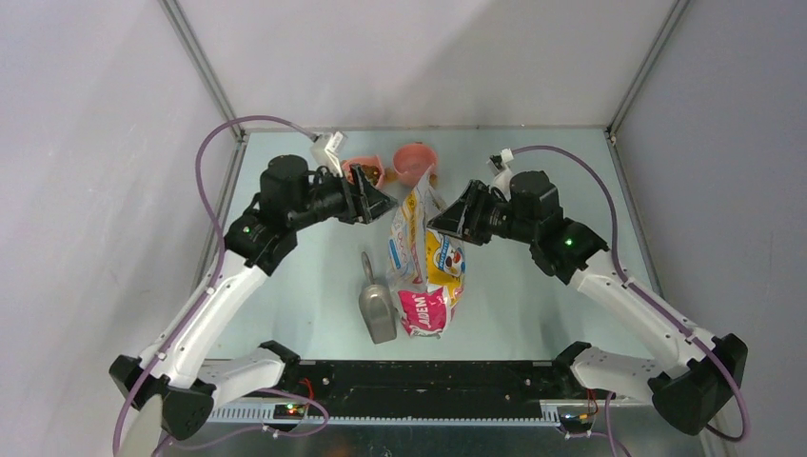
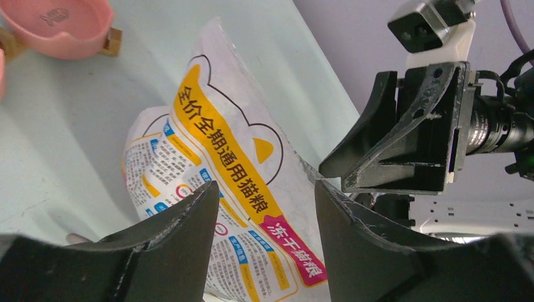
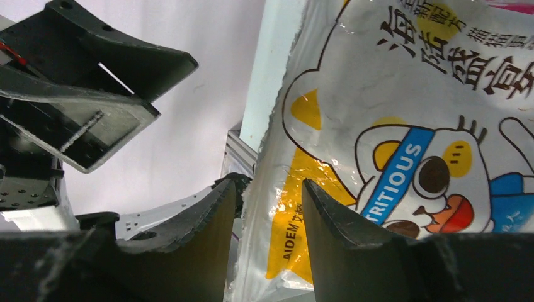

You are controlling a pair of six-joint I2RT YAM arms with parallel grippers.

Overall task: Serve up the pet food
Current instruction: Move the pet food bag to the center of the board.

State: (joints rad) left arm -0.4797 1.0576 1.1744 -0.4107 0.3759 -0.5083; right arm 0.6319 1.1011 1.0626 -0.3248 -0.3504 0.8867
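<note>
right gripper (image 3: 269, 187): closing onto the long right edge of the bag (image 3: 390, 126), the film passing between my fingers. the print's cartoon cat face sits just past my right finger.
left gripper (image 2: 266, 187): open, nothing in it. the bag's text side shows through the gap, apart from both fingers. this gripper hovers just left of the bag's far end and faces the right gripper across it.
bag: white, yellow and pink, lengthwise in the middle of the desk (image 1: 305, 286). pink end towards my bases, far end reaching towards the right bowl (image 1: 415, 162).
scoop (image 1: 377, 309): grey metal, flat on the desk just left of the bag's near end, handle pointing away from me.
left bowl (image 1: 366, 171): pink, beside the right bowl at the far edge, partly behind the left gripper.
pet food: brown kibble in the left bowl.
</note>
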